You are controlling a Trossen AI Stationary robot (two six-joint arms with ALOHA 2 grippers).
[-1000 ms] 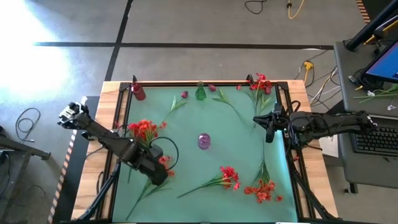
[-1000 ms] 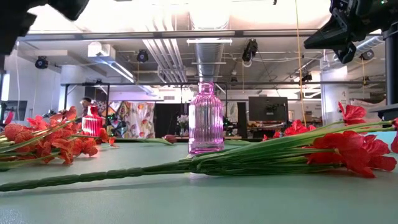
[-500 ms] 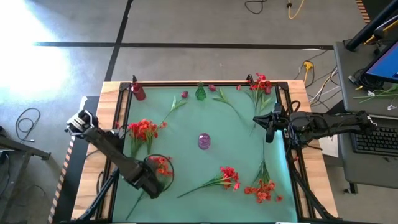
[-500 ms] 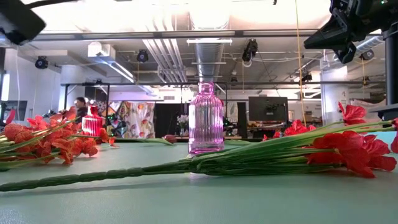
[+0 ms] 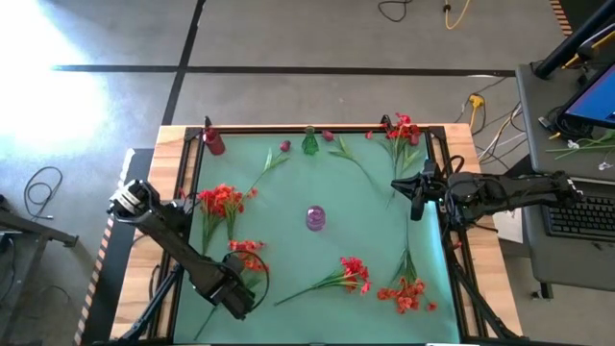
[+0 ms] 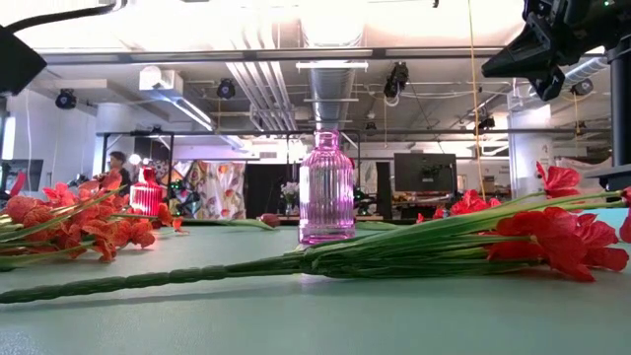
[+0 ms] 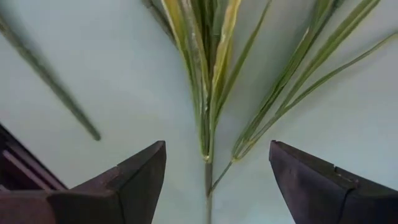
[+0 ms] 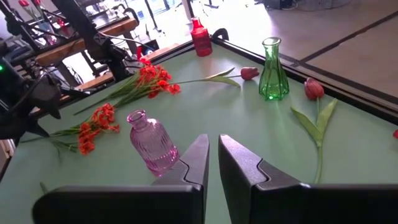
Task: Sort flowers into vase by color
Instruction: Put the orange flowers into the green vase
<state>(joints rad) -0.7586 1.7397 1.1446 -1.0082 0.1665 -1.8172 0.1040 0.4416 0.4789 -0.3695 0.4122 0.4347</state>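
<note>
- The left gripper (image 5: 238,300) has been carried a short way down the table's left side over the last second, from beside the lower orange-red spray (image 5: 223,200) to just below its blooms. Its fingers are spread wide, and nothing is held between them.
- This is judged to be the approach to a stem end, so the task is at its start: no flower stands in a vase yet.
- The left wrist view alone shows the target: a green stem base (image 7: 208,163) centred between the open fingers, leaves fanning away over the mat.
- In the middle, the pink vase (image 5: 316,218) stands empty; the low view shows it upright behind a long spray (image 6: 414,247) lying flat.
- Along the far edge, a red vase (image 5: 213,142) and a green vase (image 5: 310,142) are seen, with magenta buds (image 5: 285,146) lying near them.
- On the right, the right gripper (image 5: 415,195) has not moved; it hangs above the mat, fingers nearly pressed together and empty, as its wrist view shows.
</note>
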